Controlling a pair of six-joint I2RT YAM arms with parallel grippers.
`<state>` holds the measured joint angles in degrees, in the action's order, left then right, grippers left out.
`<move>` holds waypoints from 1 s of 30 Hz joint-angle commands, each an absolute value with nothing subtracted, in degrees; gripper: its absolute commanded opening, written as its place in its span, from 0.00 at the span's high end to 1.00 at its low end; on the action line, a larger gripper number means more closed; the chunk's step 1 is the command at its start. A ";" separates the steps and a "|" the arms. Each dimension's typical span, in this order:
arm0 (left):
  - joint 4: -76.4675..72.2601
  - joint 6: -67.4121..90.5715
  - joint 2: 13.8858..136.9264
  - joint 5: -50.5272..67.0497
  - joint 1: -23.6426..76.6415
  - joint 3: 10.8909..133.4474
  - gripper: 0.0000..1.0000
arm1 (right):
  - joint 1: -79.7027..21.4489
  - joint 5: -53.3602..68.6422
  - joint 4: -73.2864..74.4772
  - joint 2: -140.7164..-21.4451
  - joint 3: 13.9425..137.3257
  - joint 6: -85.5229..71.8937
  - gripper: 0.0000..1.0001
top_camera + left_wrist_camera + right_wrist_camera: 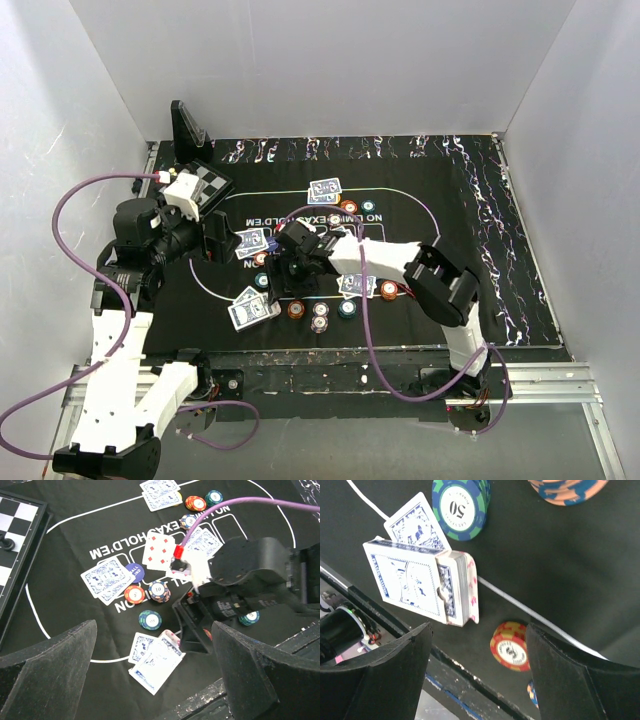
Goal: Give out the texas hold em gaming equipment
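One deck (451, 589) (boxed) near mat (560, 580) edge

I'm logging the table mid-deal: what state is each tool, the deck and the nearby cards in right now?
left tool: open, empty, above the mat.
right tool: open, empty, beside the deck.
deck: face down, loose card askew beneath it.
diamonds card: face up.
card pair beside it: face down, overlapping.

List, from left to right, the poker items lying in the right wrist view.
stack of blue-and-white patterned-back playing cards → green-and-blue round chip marked 50 → red-and-yellow round chip → orange-and-blue chip stack. The single card behind the stack overlaps it, so it is left out.
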<state>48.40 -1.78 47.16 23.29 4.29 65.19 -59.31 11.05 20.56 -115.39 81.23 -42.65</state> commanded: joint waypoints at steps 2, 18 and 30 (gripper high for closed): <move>47.46 -1.05 48.51 17.76 4.04 64.69 0.00 | -59.06 6.42 27.32 -105.66 86.48 -37.62 0.19; 43.34 -2.81 53.43 17.75 0.36 61.79 0.00 | -34.38 0.72 23.65 -69.46 58.55 -35.34 0.19; 39.12 -7.55 58.45 29.09 -10.11 60.47 0.00 | -7.84 -3.00 26.55 -57.39 52.82 -34.29 0.12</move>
<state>41.56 -4.47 58.33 23.05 -8.29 61.41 -15.16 -4.10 25.78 -57.12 53.43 -34.35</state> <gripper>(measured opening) 0.995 0.874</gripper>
